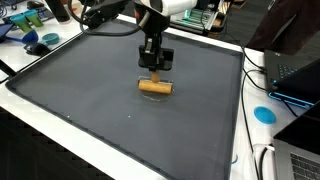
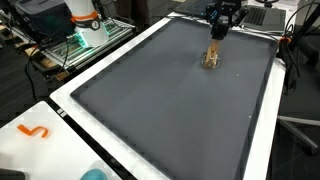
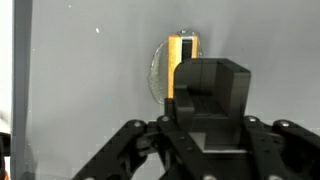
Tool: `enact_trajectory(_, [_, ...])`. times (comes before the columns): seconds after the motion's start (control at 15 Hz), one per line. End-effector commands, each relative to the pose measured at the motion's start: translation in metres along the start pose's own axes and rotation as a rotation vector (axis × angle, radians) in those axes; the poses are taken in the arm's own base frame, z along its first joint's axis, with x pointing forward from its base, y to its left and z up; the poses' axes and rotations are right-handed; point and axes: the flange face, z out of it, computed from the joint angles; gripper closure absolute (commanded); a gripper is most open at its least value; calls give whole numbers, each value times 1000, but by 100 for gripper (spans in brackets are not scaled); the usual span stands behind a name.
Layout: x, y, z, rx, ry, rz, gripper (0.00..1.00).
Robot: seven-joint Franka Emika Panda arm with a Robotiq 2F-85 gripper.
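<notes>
Exterior views: both raised, oblique, mid-range, facing dark mat [image 1: 90, 100] on worktop [image 2: 60, 150] from different sides; mat shared. Wrist view: close, looking down past pincer [image 3: 190, 75].

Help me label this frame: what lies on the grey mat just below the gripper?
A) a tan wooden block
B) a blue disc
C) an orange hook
A: in an exterior view a tan wooden block lies on the mat directly beneath the gripper.
</notes>
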Motion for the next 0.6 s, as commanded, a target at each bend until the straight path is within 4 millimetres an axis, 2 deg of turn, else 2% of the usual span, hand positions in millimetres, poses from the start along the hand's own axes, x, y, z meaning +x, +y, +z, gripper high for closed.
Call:
enact_trajectory(0.0, [-7, -36, 61, 151, 12, -17, 77])
enact_trajectory(0.53, [-12, -43, 61, 159, 16, -10, 77])
